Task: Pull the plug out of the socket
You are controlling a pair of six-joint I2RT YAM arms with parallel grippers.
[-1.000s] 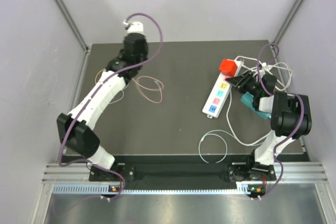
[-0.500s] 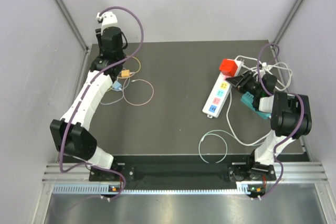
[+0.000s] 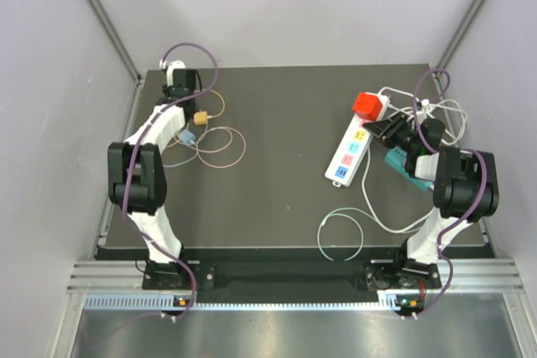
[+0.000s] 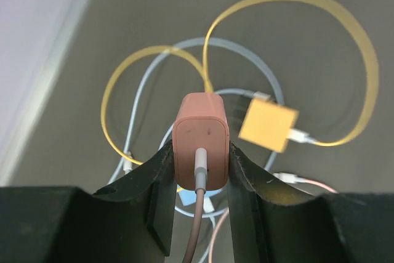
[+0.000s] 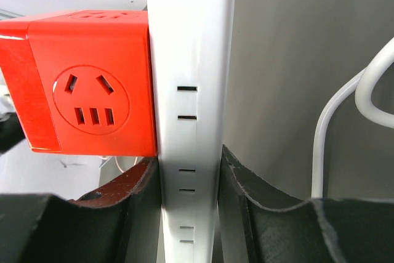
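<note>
A loose white cable (image 3: 340,230) is seen looped on the near right part of the desk (image 3: 268,199). Farther back on the right, the white power strip (image 5: 188,90) is clamped edge-on between the fingers of the right end effector (image 5: 188,173), and a red cube adapter (image 5: 86,84) is seated at its far end. At the far left corner, the pinkish-brown plug (image 4: 200,130) is gripped tightly by the left end effector (image 4: 200,159), well apart from the strip. A yellow charger (image 4: 268,127) and coiled thin cables (image 4: 141,90) are seen on the desk nearer and to the right of the plug.
</note>
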